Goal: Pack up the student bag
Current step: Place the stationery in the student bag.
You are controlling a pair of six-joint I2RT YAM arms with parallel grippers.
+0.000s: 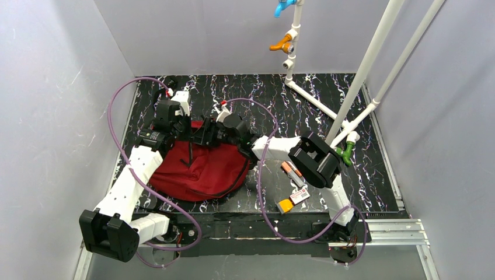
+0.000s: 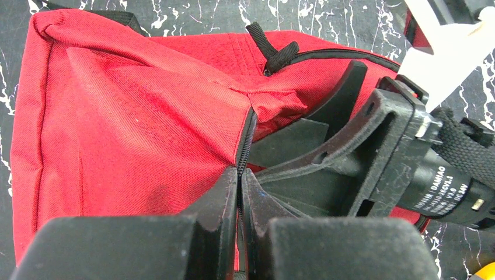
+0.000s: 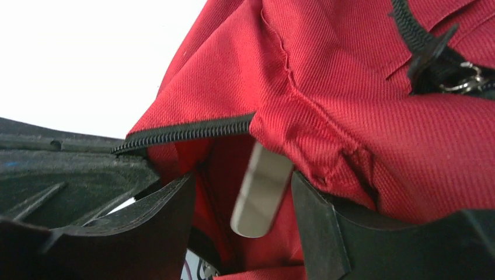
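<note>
The dark red student bag (image 1: 201, 175) lies on the black marbled table between the two arms, its mouth lifted. My left gripper (image 2: 240, 175) is shut on the black zip edge (image 2: 248, 134) of the bag's opening and holds it up. Facing it at the same opening is my right gripper (image 3: 242, 182), whose black fingers (image 2: 327, 131) stand apart just inside the mouth. Between those open fingers a flat, silvery, round-ended object (image 3: 261, 192) hangs loose against the red lining (image 3: 222, 163); neither pad presses on it. In the top view both grippers (image 1: 201, 133) meet at the bag's far edge.
On the table right of the bag lie an orange-capped pen-like item (image 1: 290, 172), a small white card (image 1: 299, 195) and an orange block (image 1: 285, 205). A white pipe frame (image 1: 356, 81) with coloured fittings rises at the back right. Purple cables (image 1: 119, 116) loop around both arms.
</note>
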